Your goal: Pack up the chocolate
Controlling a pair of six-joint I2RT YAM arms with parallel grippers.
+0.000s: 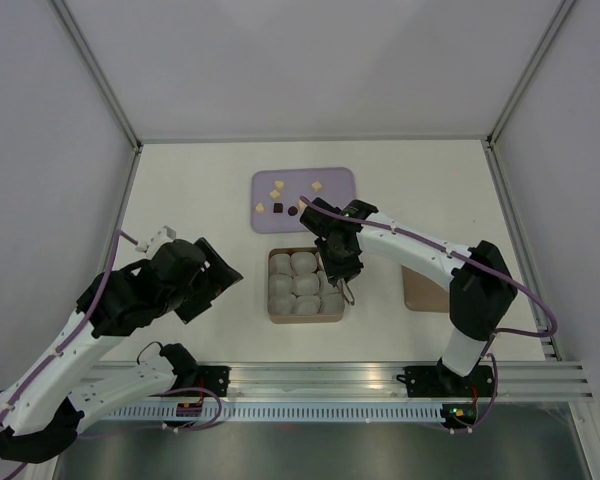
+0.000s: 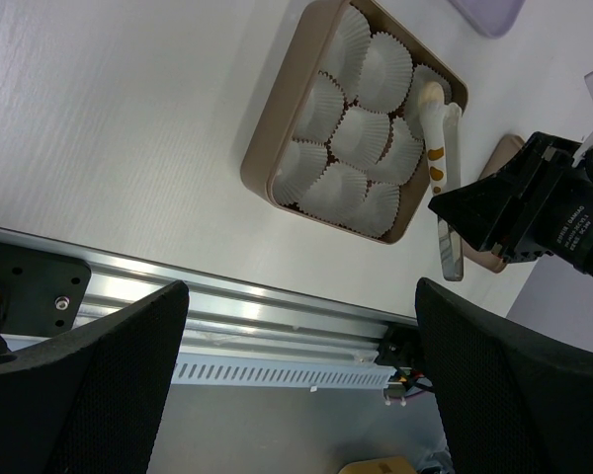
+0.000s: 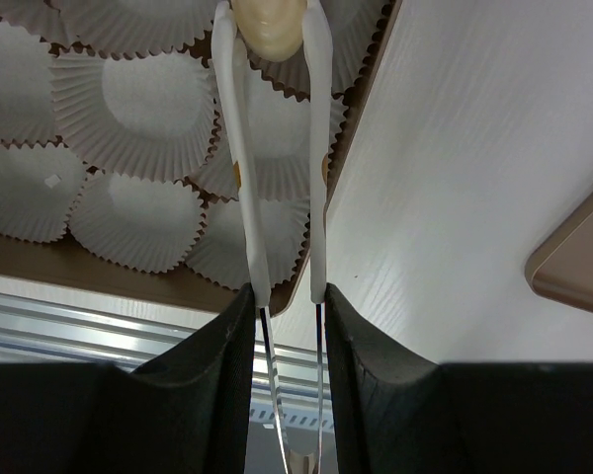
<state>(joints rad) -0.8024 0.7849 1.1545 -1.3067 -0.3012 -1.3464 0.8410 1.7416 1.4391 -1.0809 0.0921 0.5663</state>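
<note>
My left hand (image 1: 218, 282) hung wide open, holding nothing. My right hand (image 3: 289, 306) squeezed the tongs (image 3: 239, 148). They pinched a pale chocolate (image 3: 270, 25) over a paper cup (image 3: 267, 148) by the right side of the box (image 2: 267, 148). I think I was at the dropping step. Next I needed to loosen gently so it fell in. More chocolates (image 1: 280, 184) lay far off on the purple tray (image 1: 335, 180).

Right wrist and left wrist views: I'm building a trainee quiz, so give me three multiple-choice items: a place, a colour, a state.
1. Where is the candy held in the tongs? A over the box; B on the tray; C on the bare table
2. Its colour? A dark brown; B cream; C red
3. The left tool is: A open and empty; B shut on tongs; C shut on a cup

Answers: 1 A, the box's cups lie beneath it; 2 B, it looks pale yellowish; 3 A, its jaws stand wide apart with nothing between.
</note>
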